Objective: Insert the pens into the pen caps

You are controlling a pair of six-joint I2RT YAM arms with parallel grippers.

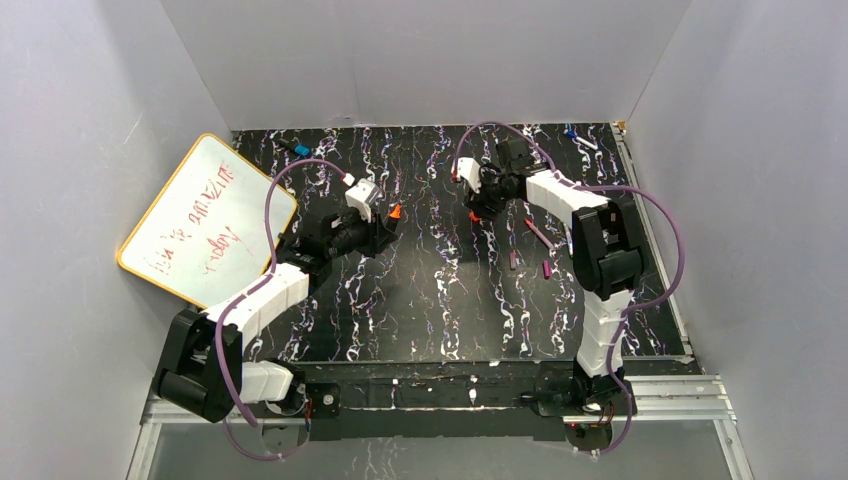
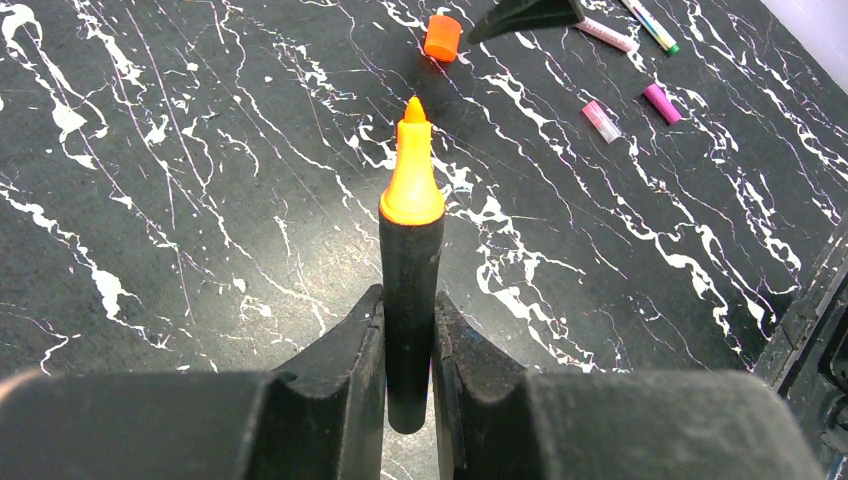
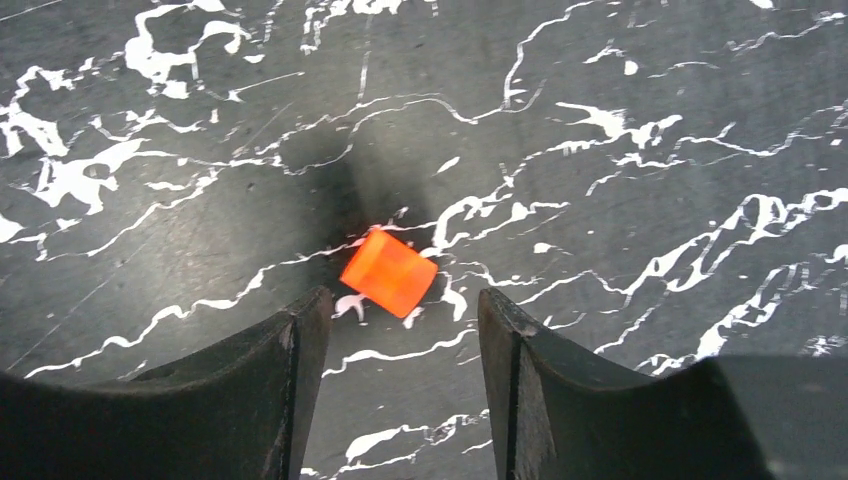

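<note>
Far left of table (image 1: 440,300): whiteboard (image 1: 205,222), up against side wall. Just right of it: left gripper (image 2: 408,325), clamped on pen (image 2: 410,280), tip pointing out toward table centre. Ahead of that tip, flat on table: lone cap (image 3: 389,272), tipped on its side, just ahead of gap between right gripper (image 3: 400,330) fingers, spread wide, no contact. Right of that: loose pen (image 1: 538,232), two small caps (image 1: 513,260) nearer front edge. Back right corner: one more pen (image 1: 580,138).

Black, white-veined table (image 1: 430,300) here. An orange cap (image 3: 389,272) lies on it; a magenta cap (image 2: 661,103) and two thin pens (image 2: 606,34) rest farther off.
</note>
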